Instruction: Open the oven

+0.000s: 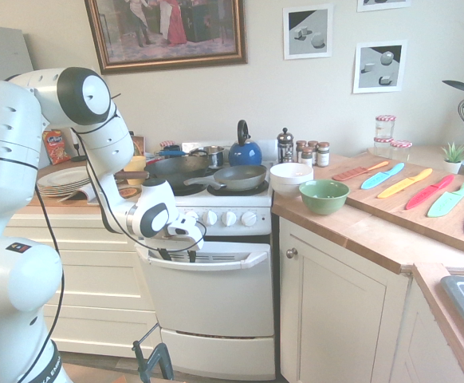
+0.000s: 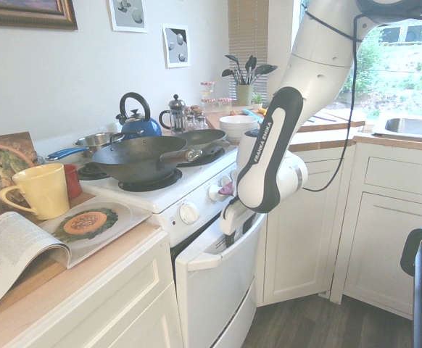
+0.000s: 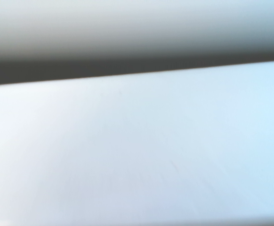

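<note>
The white oven (image 1: 216, 307) stands between cream cabinets, with a row of white knobs (image 1: 229, 218) above its wide door. The door (image 2: 214, 297) leans out a little at the top, leaving a dark gap with vent slots behind the bar handle (image 1: 232, 259). My gripper (image 1: 178, 255) is at the left part of the handle, its two dark fingers pointing down into the gap behind the bar and standing apart along it, open. The wrist view shows only a blurred white surface (image 3: 137, 150) with a dark band beside it.
A wok (image 2: 138, 156), a frying pan (image 1: 236, 177) and a blue kettle (image 1: 245, 152) sit on the hob. A cream cabinet door (image 1: 336, 319) flanks the oven on the right, drawers (image 1: 88, 279) on the left. Bowls (image 1: 323, 195) and a board with coloured knives (image 1: 411, 191) are on the counter.
</note>
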Tool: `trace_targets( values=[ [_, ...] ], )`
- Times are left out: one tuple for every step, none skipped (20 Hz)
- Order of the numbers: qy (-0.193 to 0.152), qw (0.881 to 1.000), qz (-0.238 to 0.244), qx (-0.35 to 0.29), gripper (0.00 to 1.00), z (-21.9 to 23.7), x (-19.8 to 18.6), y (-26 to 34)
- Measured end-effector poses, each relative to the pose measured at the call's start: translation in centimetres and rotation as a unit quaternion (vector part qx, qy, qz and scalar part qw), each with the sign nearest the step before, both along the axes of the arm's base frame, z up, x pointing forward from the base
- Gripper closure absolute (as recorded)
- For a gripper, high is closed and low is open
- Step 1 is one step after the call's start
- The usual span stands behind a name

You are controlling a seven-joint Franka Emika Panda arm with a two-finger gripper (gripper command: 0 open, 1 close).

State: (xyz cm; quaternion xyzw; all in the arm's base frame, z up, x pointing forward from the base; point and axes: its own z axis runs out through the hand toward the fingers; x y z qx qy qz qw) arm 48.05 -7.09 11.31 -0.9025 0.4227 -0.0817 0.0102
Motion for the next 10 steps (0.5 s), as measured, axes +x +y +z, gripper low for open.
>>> trace_targets(
  values=[
    [0.009, 1.0, -0.003, 0.001, 0.0, -1.1, -2.3, -0.1],
    [0.014, 1.0, -0.006, 0.002, 0.0, -1.9, -4.5, 0.0],
    [0.019, 1.0, -0.01, 0.004, 0.0, -2.6, -6.4, 0.0],
    [0.023, 1.0, -0.013, 0.008, 0.0, -3.2, -8.0, 0.1],
    [0.027, 0.999, -0.017, 0.011, 0.0, -3.5, -9.1, 0.0],
    [0.034, 0.999, -0.02, 0.018, 0.0, -3.7, -10.0, -0.1],
    [0.043, 0.998, -0.022, 0.027, 0.0, -3.6, -10.6, -0.1],
    [0.058, 0.997, -0.02, 0.039, 0.0, -3.1, -11.1, 0.0],
    [0.067, 0.997, -0.012, 0.043, 0.0, -2.2, -11.3, -0.2],
    [0.06, 0.997, -0.003, 0.04, 0.0, -0.8, -11.0, -0.5]
  ],
)
